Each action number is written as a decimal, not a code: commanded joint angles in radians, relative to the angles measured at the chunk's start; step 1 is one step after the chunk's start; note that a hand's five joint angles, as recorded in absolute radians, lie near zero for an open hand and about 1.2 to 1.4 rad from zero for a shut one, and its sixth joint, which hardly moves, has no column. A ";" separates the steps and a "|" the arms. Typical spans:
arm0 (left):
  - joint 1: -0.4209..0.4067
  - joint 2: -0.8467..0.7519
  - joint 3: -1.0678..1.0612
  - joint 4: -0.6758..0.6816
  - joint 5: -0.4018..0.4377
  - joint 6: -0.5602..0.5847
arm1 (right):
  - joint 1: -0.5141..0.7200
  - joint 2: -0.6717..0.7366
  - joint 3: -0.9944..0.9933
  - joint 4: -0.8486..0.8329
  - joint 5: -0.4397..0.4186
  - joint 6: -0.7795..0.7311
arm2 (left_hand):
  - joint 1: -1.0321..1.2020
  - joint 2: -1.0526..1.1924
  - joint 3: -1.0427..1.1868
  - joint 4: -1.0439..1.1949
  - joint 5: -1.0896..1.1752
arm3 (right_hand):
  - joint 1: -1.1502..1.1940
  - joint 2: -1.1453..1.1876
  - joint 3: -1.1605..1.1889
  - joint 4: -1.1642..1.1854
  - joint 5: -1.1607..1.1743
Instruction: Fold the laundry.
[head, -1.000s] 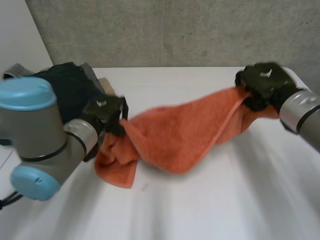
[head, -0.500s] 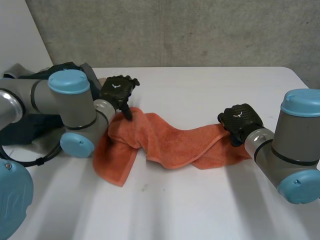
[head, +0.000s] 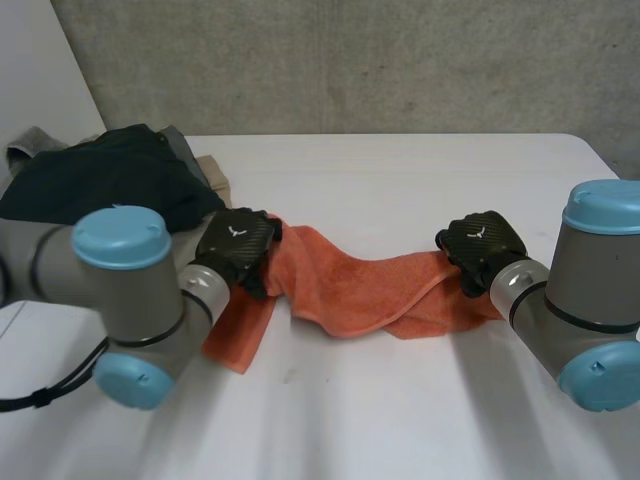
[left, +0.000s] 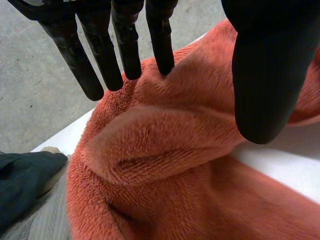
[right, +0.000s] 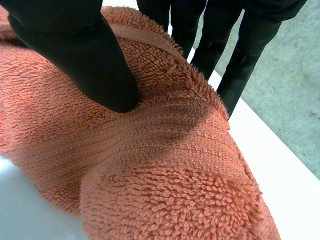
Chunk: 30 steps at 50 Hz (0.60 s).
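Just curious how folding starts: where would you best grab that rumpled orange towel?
Probably by its two ends, pinched from above. The towel lies as a long twisted band across the table, its middle bunched; the left hand and right hand sit near the ends, where pulling apart could flatten it.

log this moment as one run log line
orange towel: bunched on white table | left hand: open, at one end | right hand: pinching other end | dark clothes pile: beside left arm
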 joint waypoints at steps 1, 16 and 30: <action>0.008 -0.196 0.194 -0.013 -0.003 0.034 | -0.011 0.000 0.004 0.002 0.002 0.001 | 0.507 0.508 0.507 0.518 0.524 | 0.284 0.222 0.214 0.195 0.247; 0.035 0.308 0.184 -0.279 0.039 -0.167 | -0.135 -0.259 -0.110 0.204 -0.008 -0.211 | 0.914 0.914 0.913 0.925 0.930 | 0.284 0.222 0.214 0.195 0.247; 0.204 0.343 0.323 -0.821 0.354 -0.103 | -0.183 -0.353 -0.228 0.533 -0.011 -0.537 | 0.914 0.914 0.913 0.925 0.930 | 0.284 0.222 0.214 0.195 0.247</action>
